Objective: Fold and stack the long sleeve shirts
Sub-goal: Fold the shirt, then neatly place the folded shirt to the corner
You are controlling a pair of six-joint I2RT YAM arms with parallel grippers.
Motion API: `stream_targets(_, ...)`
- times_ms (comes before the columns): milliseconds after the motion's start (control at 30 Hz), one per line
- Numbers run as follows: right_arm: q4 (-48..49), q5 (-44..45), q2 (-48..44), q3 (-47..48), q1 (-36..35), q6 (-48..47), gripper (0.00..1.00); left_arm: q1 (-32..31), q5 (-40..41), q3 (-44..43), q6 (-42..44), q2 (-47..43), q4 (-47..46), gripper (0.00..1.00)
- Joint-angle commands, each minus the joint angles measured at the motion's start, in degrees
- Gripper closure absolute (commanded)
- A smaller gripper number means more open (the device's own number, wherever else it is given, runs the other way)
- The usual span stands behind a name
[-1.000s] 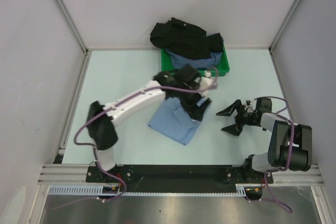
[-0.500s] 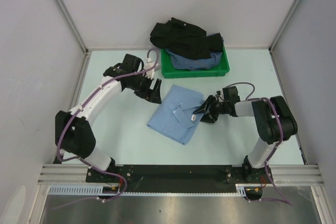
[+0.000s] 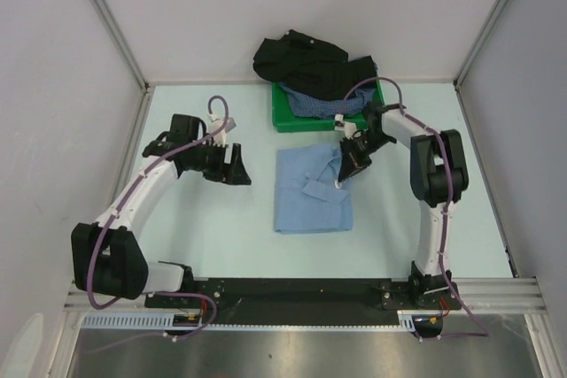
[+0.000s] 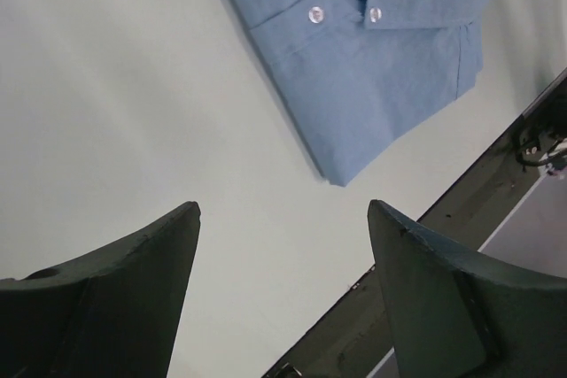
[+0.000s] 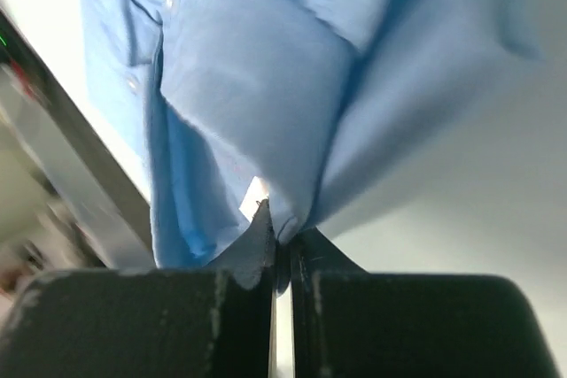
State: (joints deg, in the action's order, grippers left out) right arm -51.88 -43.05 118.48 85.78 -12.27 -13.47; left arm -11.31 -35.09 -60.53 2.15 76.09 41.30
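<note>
A folded light blue long sleeve shirt (image 3: 314,194) lies flat in the middle of the table, collar toward the right arm. My right gripper (image 3: 345,172) is shut on a fold of its cloth at the upper right edge; the right wrist view shows blue fabric (image 5: 266,68) pinched between the closed tips (image 5: 283,232). My left gripper (image 3: 241,172) hovers open to the left of the shirt, empty, with the shirt's buttoned front (image 4: 372,50) ahead of its fingers (image 4: 283,219). A black shirt (image 3: 306,59) drapes over a dark-blue checked one (image 3: 321,105).
The green tray (image 3: 288,119) stands at the back centre, holding the checked shirt, just behind the right gripper. Grey walls enclose the table on three sides. The black base rail (image 3: 301,294) runs along the near edge, seen also as a dark strip (image 4: 496,183).
The right gripper closed on the blue shirt, and the shirt now lies square. The left arm pulled back to the left, still open.
</note>
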Motion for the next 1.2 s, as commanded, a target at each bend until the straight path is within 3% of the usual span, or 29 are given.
stream_targets(0,-29.76,2.0,8.51,9.39,-4.41,-36.21,1.0,4.54,-5.51,1.38,-3.56,-0.07,-3.33,0.19)
stream_targets(133,-33.28,5.6,15.45,17.47,-11.09,-47.77,1.0,6.73,-5.78,2.69,-3.91,0.19,-3.24,0.19)
stream_targets(300,-34.96,6.13,20.39,34.59,-20.23,-56.65,1.0,11.13,-6.13,4.54,-3.47,0.72,-2.28,0.2)
stream_targets(433,-34.18,10.69,20.74,38.32,-28.57,-68.14,1.0,17.45,-6.57,4.11,0.82,2.74,1.14,0.21)
stream_targets(500,-29.81,13.06,20.83,38.76,-29.65,-68.62,0.94,17.55,-7.97,2.45,6.71,5.45,5.1,0.23)
stream_targets(633,-25.82,14.66,23.46,46.04,-28.43,-63.0,0.84,17.46,-8.41,1.12,16.98,10.47,11.07,0.25)
stream_targets(667,-25.56,14.31,24.16,48.23,-27.12,-58.99,0.78,17.46,-8.68,1.21,21.71,11.26,13.09,0.26)
stream_targets(700,-24.08,14.05,24.61,49.73,-26.41,-57.12,0.64,17.55,-8.59,1.64,23.41,12.14,13.89,0.27)
stream_targets(767,-21.18,13.78,23.83,50.72,-24.48,-52.13,0.53,17.55,-8.33,1.73,27.62,14.86,15.29,0.3)
stream_targets(800,-15.85,14.13,22.08,49.67,-24.03,-49.66,0.41,17.55,-8.07,1.47,28.16,15.74,15.48,0.3)
stream_targets(833,-13.8,14.48,21.28,47.23,-23.5,-48.06,0.38,17.46,-7.63,1.21,28.52,17.75,15.48,0.32)
stream_targets(967,-7.98,14.05,16.8,44.83,-21.14,-38.07,0.31,15.98,-7.18,-1.77,28.96,22.68,15.04,0.34)
stream_targets(1067,-7.01,9.15,12.93,43.95,-18.42,-29.46,0.21,12.9,-7.1,-2.66,25.72,25.76,12.24,0.34)
stream_targets(1133,-6.66,5.63,9.43,42.2,-17.0,-25.13,0.2,12.19,-6.49,-2.92,22.92,27.26,9.08,0.35)
stream_targets(1167,-6.66,4.47,7.93,40.1,-16.21,-23.54,0.13,11.84,-6.13,-3.27,22.2,28.74,8.19,0.35)
